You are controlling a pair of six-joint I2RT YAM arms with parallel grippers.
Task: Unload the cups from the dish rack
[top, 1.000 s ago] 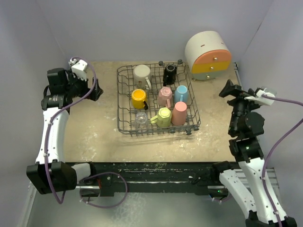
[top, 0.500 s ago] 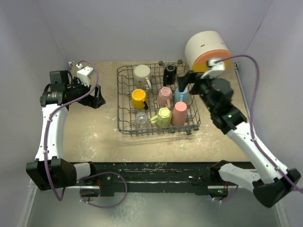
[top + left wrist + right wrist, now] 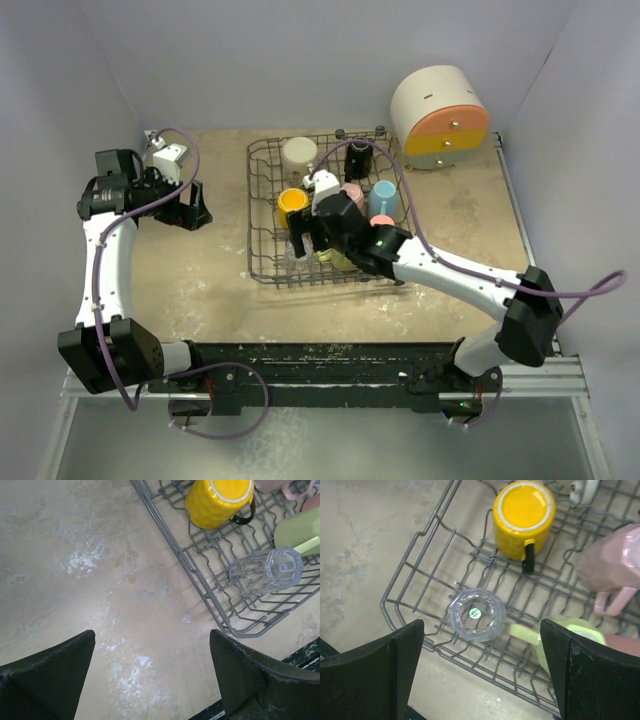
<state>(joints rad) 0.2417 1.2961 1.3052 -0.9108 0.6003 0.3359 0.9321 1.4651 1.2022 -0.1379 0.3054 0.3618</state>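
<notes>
The dark wire dish rack [image 3: 251,200] stands mid-table with cups in it: cream [image 3: 299,153], black [image 3: 359,155], orange-yellow [image 3: 291,203], pink [image 3: 353,191] and light blue [image 3: 382,196]. My right gripper [image 3: 304,242] hangs open over the rack's front left corner. In the right wrist view the clear glass [image 3: 477,614] stands upside down just ahead of the right gripper [image 3: 481,626], beside a yellow-green mug [image 3: 570,640], with the orange-yellow mug [image 3: 524,512] and pink mug [image 3: 612,567] beyond. My left gripper [image 3: 192,208] is open over bare table left of the rack [image 3: 166,535].
A round white container with orange and yellow drawers [image 3: 440,115] sits at the back right corner. Grey walls close in the table on three sides. The black rail holding the arm bases [image 3: 330,355] runs along the near edge.
The right arm swung from the table's right side across the rack to its front left corner, above the clear glass. The left arm shifted slightly toward the near edge and down.
</notes>
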